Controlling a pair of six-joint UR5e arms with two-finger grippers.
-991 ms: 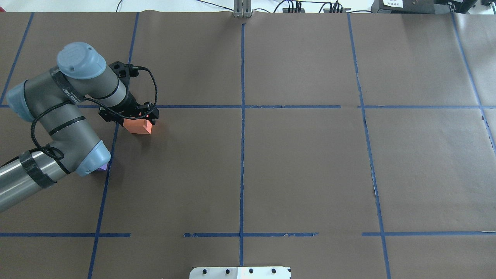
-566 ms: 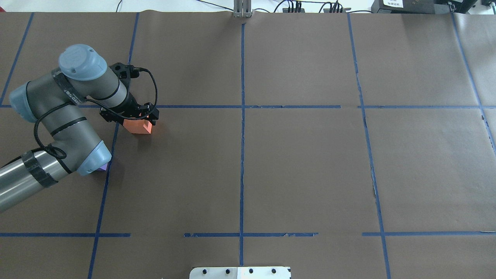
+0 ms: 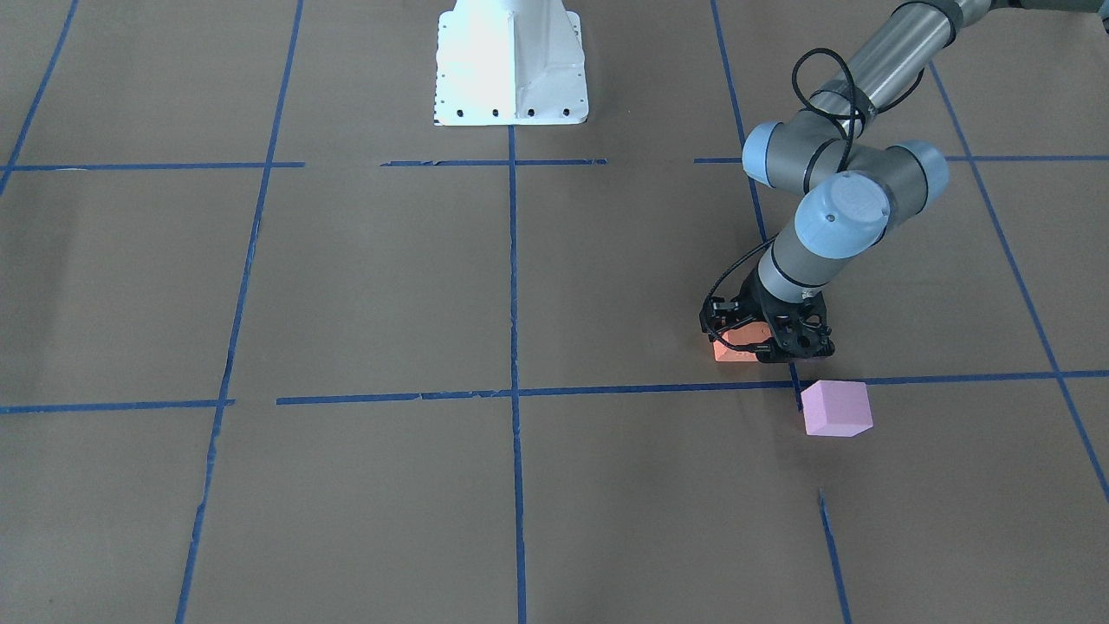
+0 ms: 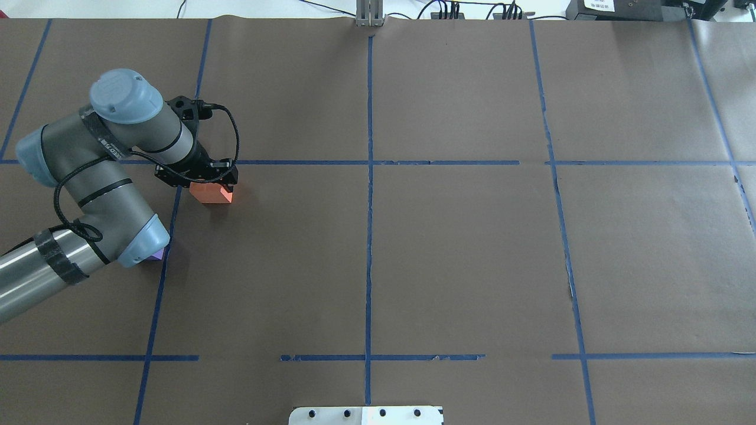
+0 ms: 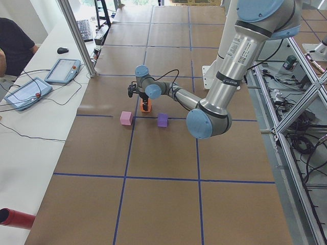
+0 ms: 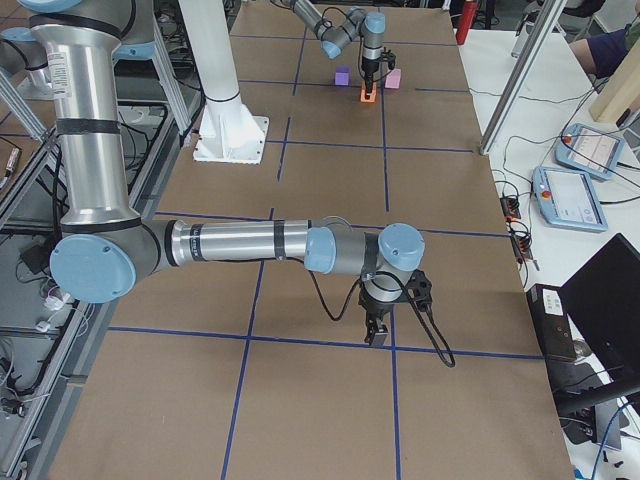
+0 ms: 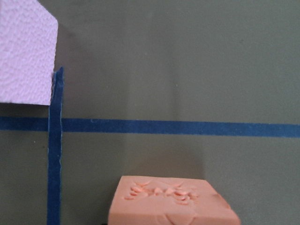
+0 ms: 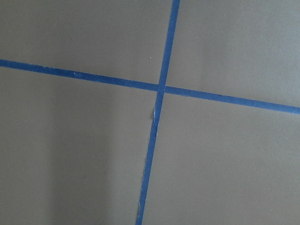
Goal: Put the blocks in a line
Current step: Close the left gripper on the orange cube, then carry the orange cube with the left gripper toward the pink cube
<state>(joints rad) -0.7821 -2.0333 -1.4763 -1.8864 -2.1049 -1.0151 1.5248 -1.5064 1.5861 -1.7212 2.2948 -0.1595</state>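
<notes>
Table (image 4: 460,254): brown paper, gridded with blue tape lines (image 4: 369,236).

Left gripper (image 4: 212,184): lowered over the orange matte foam cube (image 4: 209,193), fingers straddling it. The cube sits flat on the paper on the left part of the table, just on the robot's side of the far cross line of tape. Cannot tell whether the fingers press its sides or stand off. Wrist view shows the cube's top face dented and no fingers in frame.

Pale pink foam cube (image 3: 835,407): just beyond that same tape line, on the operators' side, near the orange one but apart, its corner at a tape strip.

Violet-purple foam cube (image 5: 162,120): nearer the robot than the orange cube, apart from it; from overhead only a sliver shows under the left arm's elbow.

Right gripper (image 6: 377,332): well apart on the right side, pointing down well above the bare paper near a tape crossing. Seen only from the side; empty, but whether it is open or closed cannot be told.
</notes>
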